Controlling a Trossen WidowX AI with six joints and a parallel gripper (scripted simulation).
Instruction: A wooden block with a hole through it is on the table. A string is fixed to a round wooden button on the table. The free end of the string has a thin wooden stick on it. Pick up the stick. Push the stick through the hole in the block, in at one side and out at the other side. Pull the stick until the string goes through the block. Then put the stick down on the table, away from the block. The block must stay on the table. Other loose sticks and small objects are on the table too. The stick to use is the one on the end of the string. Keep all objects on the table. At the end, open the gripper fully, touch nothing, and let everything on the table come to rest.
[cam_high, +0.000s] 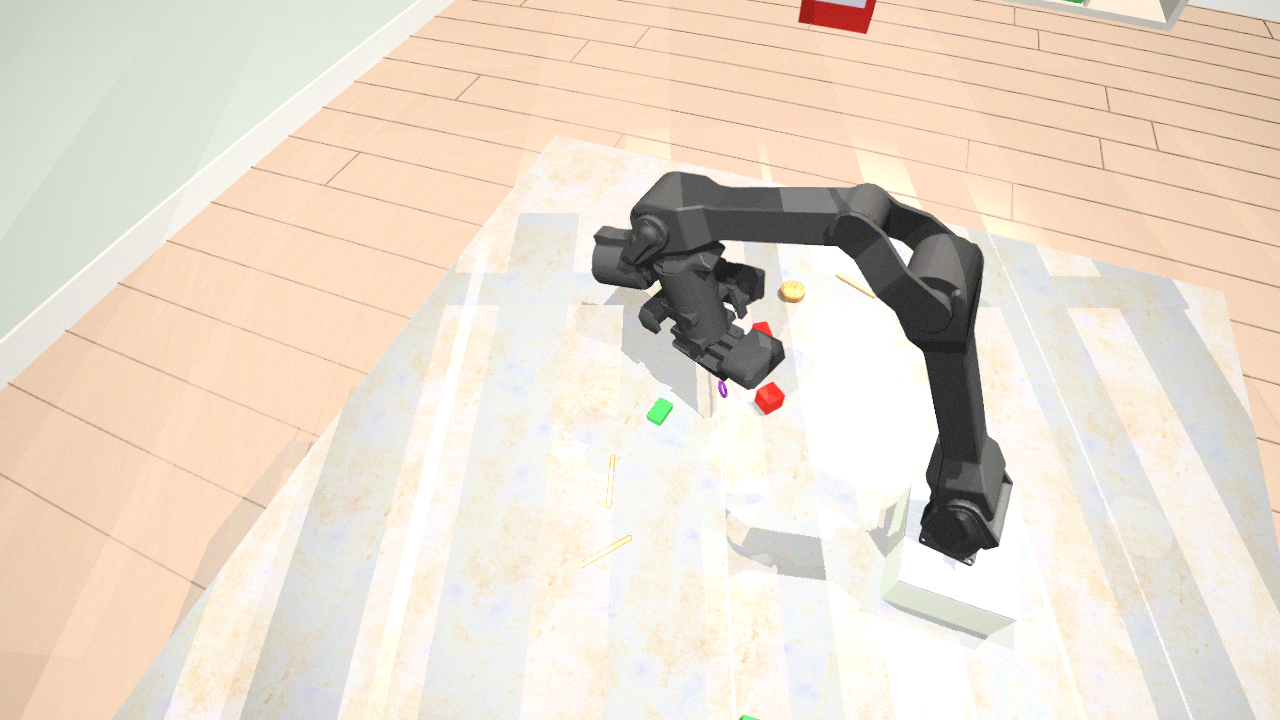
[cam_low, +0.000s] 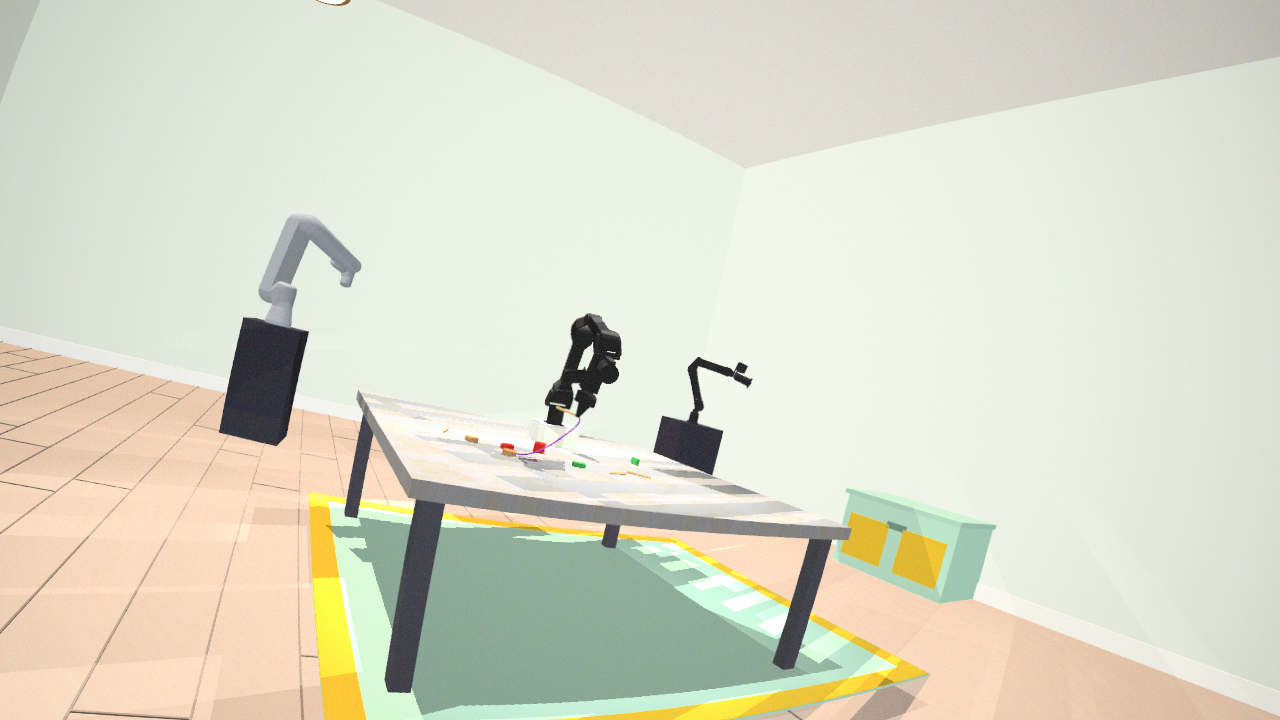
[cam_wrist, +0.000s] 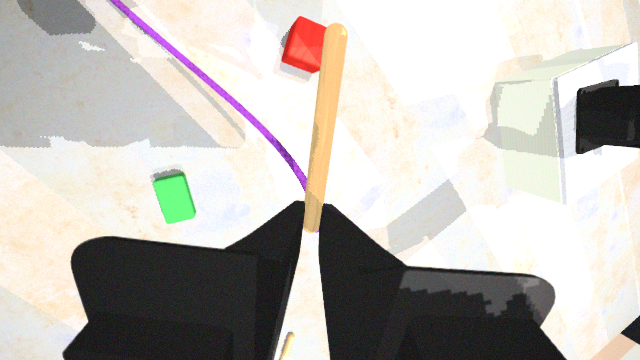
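My gripper (cam_wrist: 312, 212) (cam_low: 581, 411) is shut on one end of the thin wooden stick (cam_wrist: 328, 120) and holds it well above the table (cam_high: 501, 626). The stick's other end points away from the fingers. The purple string (cam_wrist: 220, 90) leaves the stick near the fingertips and runs down to a round wooden button (cam_low: 508, 452), which the arm hides in the top view. A red cube (cam_high: 768, 397) (cam_low: 538, 446) (cam_wrist: 302, 45) stands on the table; I can make out no hole in it. No plainly wooden block with a hole shows, and nothing shows the string through one.
A smaller red block (cam_high: 761, 329) (cam_low: 506, 445), a green block (cam_high: 659, 411) (cam_wrist: 175, 198) and a loose wooden disc (cam_high: 792, 291) lie around the arm. Loose sticks lie in front (cam_high: 611, 480) and beyond the disc. Another green block (cam_low: 634, 461) lies farther off. The arm stands on a white base (cam_high: 948, 604).
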